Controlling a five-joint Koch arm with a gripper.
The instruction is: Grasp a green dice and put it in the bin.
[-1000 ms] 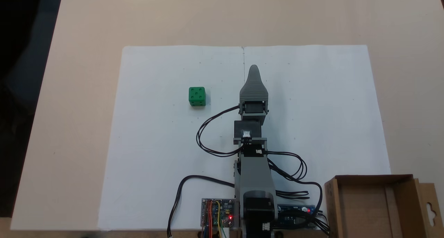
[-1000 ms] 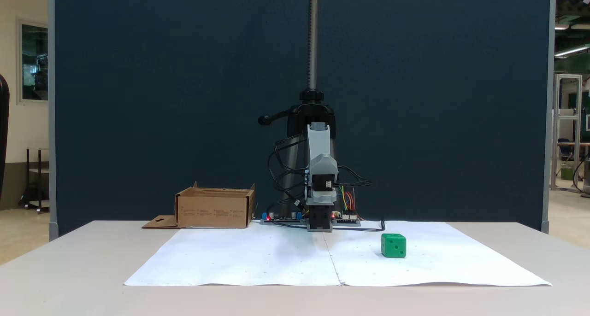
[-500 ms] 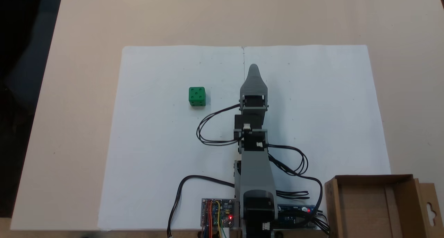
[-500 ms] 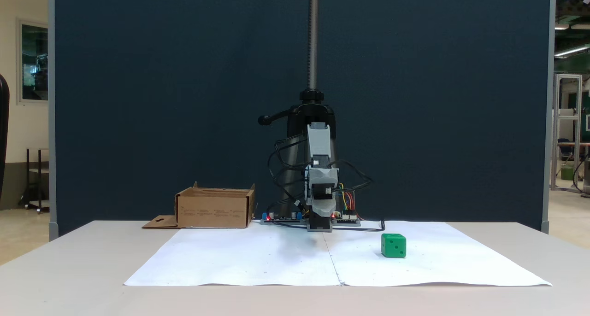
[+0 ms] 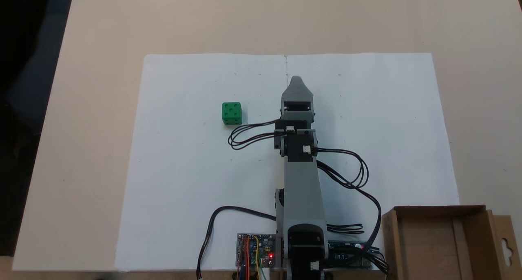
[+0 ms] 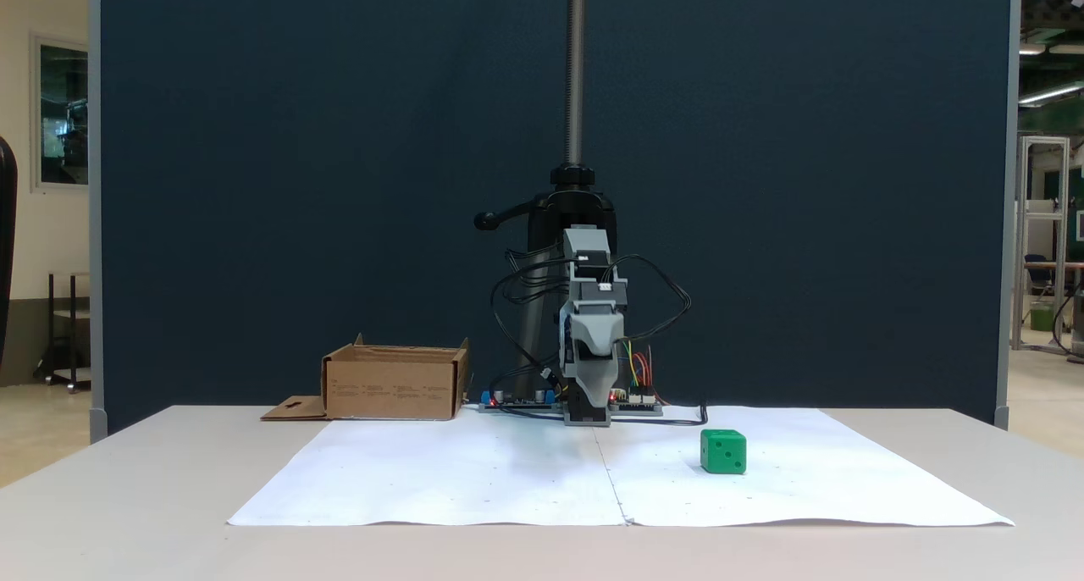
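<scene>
Top-down fixed view, dice handling: I read the green dice (image 5: 231, 113) as a light, rigid plastic cube. Its flat faces look smooth, so I expect them to be a bit slippery. I would take it across two opposite side faces, near their middle, not on the corners.
Top-down fixed view, dice look: bright green, darker sunken pips, five showing on top. It is narrower than the arm.
Top-down fixed view, dice place: it sits alone on the white paper (image 5: 183, 182), left of the gripper (image 5: 296, 81) and well apart from it.
Top-down fixed view, fingers: one pointed grey tip is all I get from above, so I cannot tell whether the jaws are parted or together. Nothing is held.
Top-down fixed view, bin: the bin (image 5: 475, 214) is at the near right corner, beside the arm's base, with its hang-hole flap on the right.
Front fixed view, dice: here the green dice (image 6: 723, 451) rests flat on the paper, right of the arm, with pips on both visible sides.
Front fixed view, fingers: the gripper (image 6: 590, 386) points down in front of the base, one jaw behind the other, so again I cannot tell.
Front fixed view, bin: the bin (image 6: 394, 384) stands far left, well apart from the dice.
Judgement: the grasp is not yet begun.
</scene>
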